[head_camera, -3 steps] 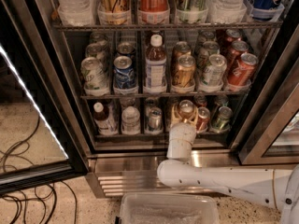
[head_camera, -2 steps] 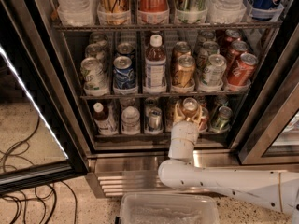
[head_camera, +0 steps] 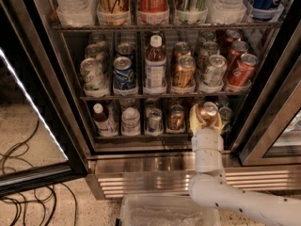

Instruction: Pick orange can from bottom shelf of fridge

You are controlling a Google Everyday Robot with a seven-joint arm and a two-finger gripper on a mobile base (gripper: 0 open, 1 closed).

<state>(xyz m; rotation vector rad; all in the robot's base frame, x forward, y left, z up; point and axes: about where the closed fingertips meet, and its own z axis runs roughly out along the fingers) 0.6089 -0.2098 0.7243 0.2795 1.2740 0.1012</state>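
Note:
The fridge (head_camera: 44,74) stands open, with wire racks of drinks. My gripper (head_camera: 206,121) is at the right part of the bottom shelf (head_camera: 141,136), at the end of my white arm (head_camera: 207,149) that comes up from the lower right. Its pale fingers (head_camera: 194,120) sit on both sides of the orange can (head_camera: 207,112), whose silver top shows between them. The gripper looks shut on that can. A gold-brown can (head_camera: 176,117) stands just left of it and a green can (head_camera: 226,115) just right.
Two small bottles (head_camera: 104,120) and a silver can (head_camera: 154,120) fill the left of the bottom shelf. The rack above (head_camera: 155,96) holds taller cans and a bottle. The ribbed steel base panel (head_camera: 150,185), a clear bin (head_camera: 164,214), the open glass door (head_camera: 28,140) and floor cables (head_camera: 19,173) lie below and left.
My gripper has moved right along the bottom shelf with the orange can between its fingers. The gold-brown can it was covering now shows.

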